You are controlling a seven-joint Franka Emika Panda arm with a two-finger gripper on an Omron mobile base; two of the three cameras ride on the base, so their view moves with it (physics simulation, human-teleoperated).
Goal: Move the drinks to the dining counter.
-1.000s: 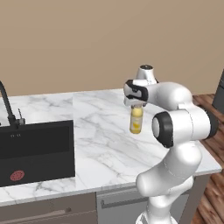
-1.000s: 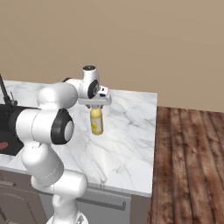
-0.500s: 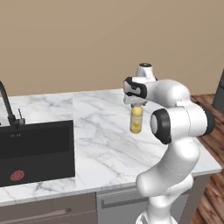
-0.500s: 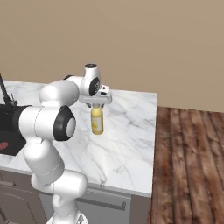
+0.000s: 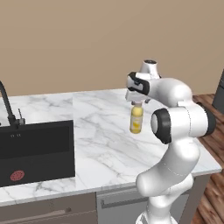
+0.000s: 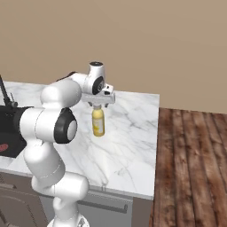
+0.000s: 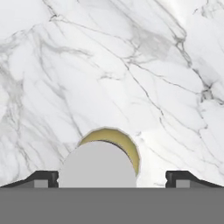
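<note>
Yellow juice bottle (image 5: pixel 136 123) upright on the dining counter (image 5: pixel 100 140) — hand (image 5: pixel 138 103) spread wide above its cap.

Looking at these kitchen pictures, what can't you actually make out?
- Gripper fingers: hand view shows them apart from the juice bottle; in both base views the hand covers the cap, so contact is unclear.
- Bottle base: hand view, hidden beneath its cap.
- Sink and faucet: cut by the left edge, left base view.

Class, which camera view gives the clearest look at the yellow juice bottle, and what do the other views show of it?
The left base view: the yellow juice bottle stands upright on the marble counter, seen full-length below the gripper. The right base view shows the same from the other side. The hand view shows its pale cap and part of its yellow body from above.
</note>
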